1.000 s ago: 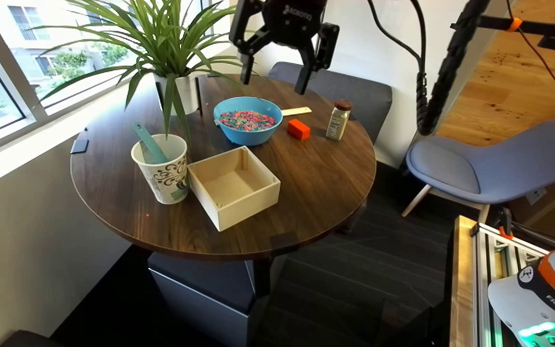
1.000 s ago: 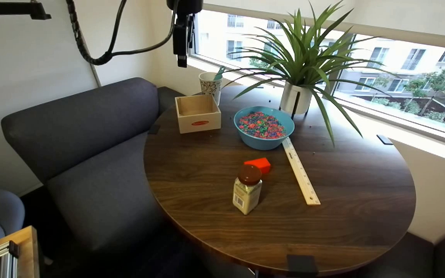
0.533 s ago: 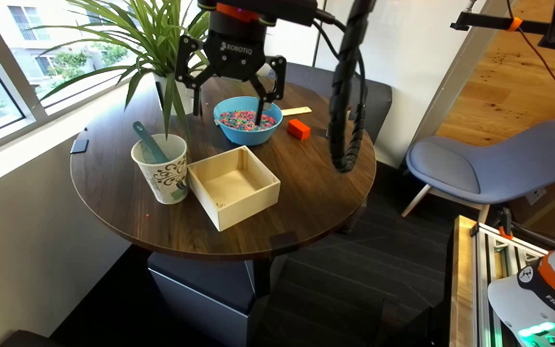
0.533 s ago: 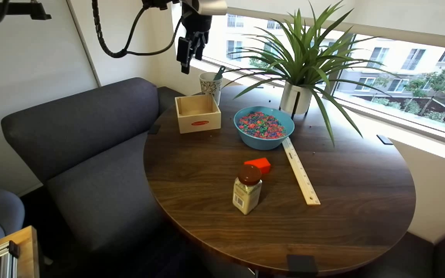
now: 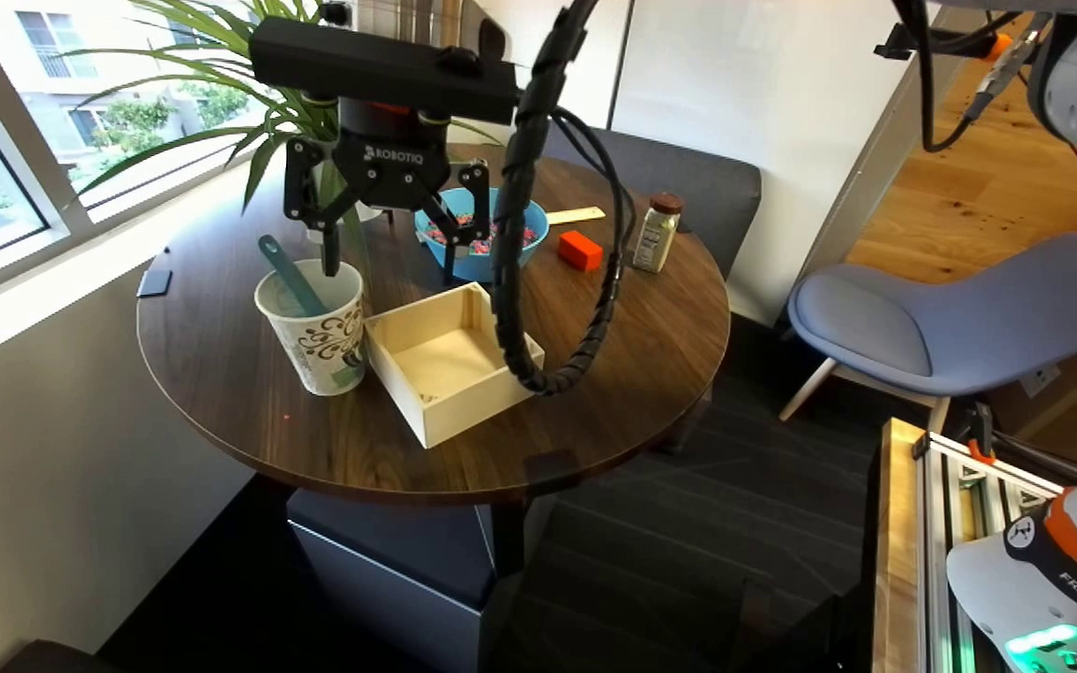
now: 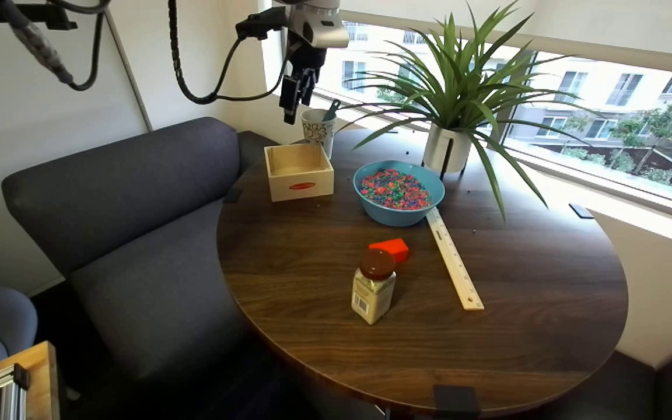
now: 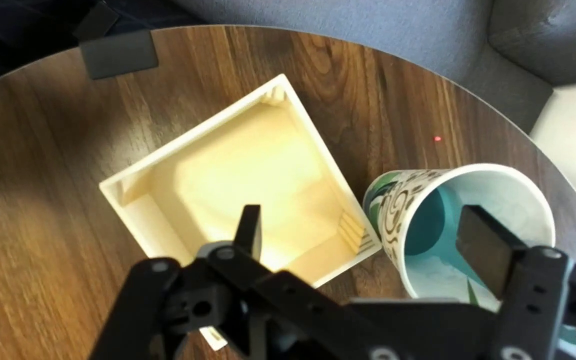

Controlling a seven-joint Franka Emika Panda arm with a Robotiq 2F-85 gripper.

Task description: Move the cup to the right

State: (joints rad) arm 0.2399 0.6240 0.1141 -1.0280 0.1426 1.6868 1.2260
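Just beside the wooden box (image 5: 482,400), the cup (image 5: 320,344) is standing upright; higher than that box, the gripper (image 5: 390,269) is hovering empty, fingers (image 5: 330,252) parted, presumably to straddle the cup.

Grey chair (image 5: 954,327) on dark floor (image 5: 688,551)

Left of centre in an exterior view, the cup (image 5: 322,353) looks like smooth paper, the box (image 5: 475,411) like matt wood. The tabletop (image 6: 312,326) is faintly glossy wood; the bowl (image 6: 395,217) looks plastic.
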